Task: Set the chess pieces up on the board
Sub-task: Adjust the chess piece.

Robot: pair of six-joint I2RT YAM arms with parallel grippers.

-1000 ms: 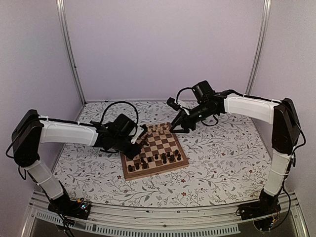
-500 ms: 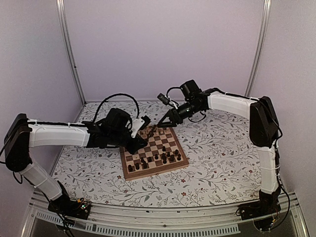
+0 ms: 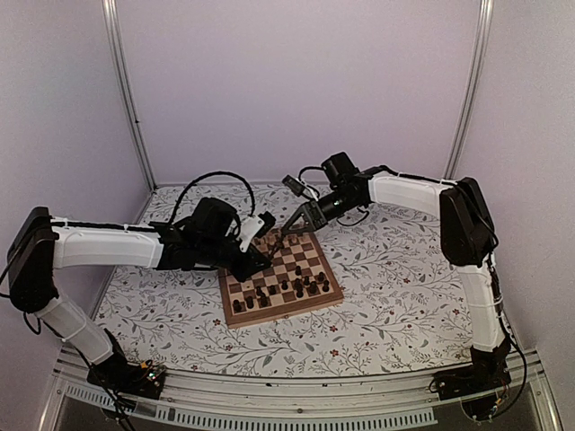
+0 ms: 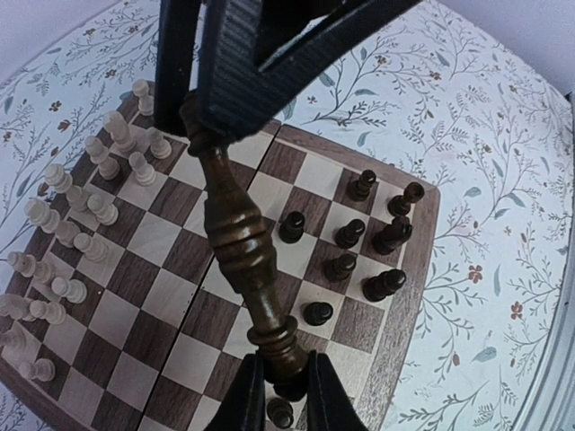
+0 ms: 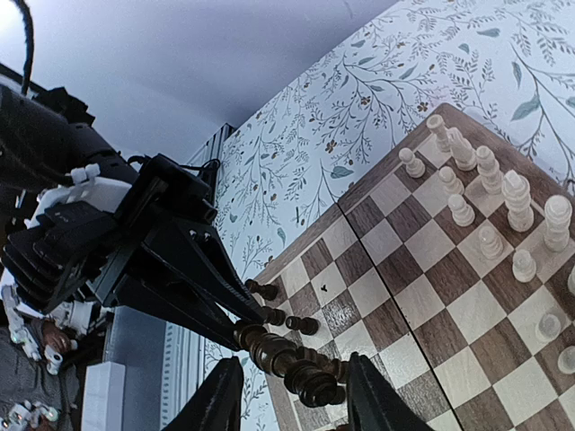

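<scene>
The board [image 3: 284, 312] lies mid-table, pale pieces [image 3: 289, 239] along its far rows and dark pieces [image 3: 280, 289] near the front. My left gripper [image 3: 260, 255] hovers over the board's left part, shut on one end of a long dark piece [image 3: 271, 243]. In the left wrist view the fingers [image 4: 244, 400] pinch the dark piece [image 4: 237, 232] by its end. My right gripper [image 3: 285, 233] meets it from the right. In the right wrist view it [image 5: 296, 400] is open, fingers either side of the piece's free end [image 5: 314, 382] with gaps showing.
The floral table cover [image 3: 404, 278] surrounds the board. Dark pieces [image 4: 359, 247] cluster near one rim [image 4: 422, 269]; pale pieces [image 4: 90, 206] crowd the opposite side. Both arms and their cables cross above the board's far edge.
The right arm swung left and brought its open fingers around the free end of the dark piece. The left gripper rose and moved right, toward the board's middle, still holding the piece.
</scene>
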